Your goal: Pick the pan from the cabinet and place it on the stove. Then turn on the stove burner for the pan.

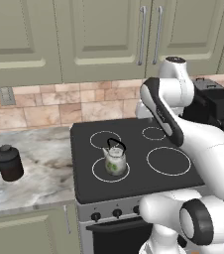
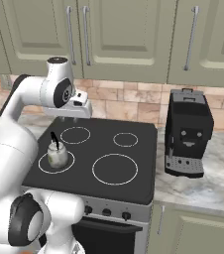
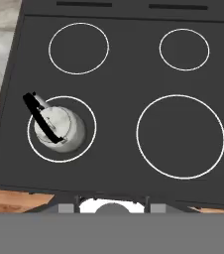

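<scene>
Counting four rings on the stove (image 3: pixel 124 79), one kettle (image 3: pixel 57 126).

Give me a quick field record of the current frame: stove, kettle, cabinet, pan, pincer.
stove: black cooktop with four white rings, knobs along the front
largest burner: front right ring, nothing on it
kettle: upright on the front left ring, black loop handle on top
cabinet: doors shut above the stove
pan: not out yet; none on the cooktop
pincer: hand held above the rear of the cooktop, looking straight down; finger state unclear
coffee machine: on the counter to the right of the stove
dark canister: on the counter to the left
</scene>
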Available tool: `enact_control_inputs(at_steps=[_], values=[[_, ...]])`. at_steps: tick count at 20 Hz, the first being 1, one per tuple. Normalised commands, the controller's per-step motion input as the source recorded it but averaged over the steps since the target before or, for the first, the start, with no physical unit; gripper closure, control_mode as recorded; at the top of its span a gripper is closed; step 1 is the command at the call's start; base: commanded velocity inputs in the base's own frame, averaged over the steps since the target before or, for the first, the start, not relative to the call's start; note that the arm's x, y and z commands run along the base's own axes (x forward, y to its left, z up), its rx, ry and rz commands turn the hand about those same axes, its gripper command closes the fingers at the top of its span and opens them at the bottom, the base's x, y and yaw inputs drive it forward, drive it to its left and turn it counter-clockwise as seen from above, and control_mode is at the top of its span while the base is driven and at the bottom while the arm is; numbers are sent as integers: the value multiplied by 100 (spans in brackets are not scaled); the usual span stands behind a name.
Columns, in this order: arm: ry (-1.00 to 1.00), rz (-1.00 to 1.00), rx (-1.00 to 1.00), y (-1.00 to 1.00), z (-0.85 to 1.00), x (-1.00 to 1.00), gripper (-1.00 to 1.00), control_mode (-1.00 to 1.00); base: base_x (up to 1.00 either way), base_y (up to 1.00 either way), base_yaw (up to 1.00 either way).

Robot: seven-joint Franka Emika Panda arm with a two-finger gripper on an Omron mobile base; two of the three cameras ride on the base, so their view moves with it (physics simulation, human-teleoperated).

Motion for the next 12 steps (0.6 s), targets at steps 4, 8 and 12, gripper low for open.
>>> enact_control_inputs(at_steps=[4,8,12], values=[[-8,-1,0,-2,0,-34,-100,-100,0,0,0],[-30,-7,0,-2,6,-61,-100,-100,0,0,0],[-43,-2,0,-11,35,-45,-100,-100,0,0,0]])
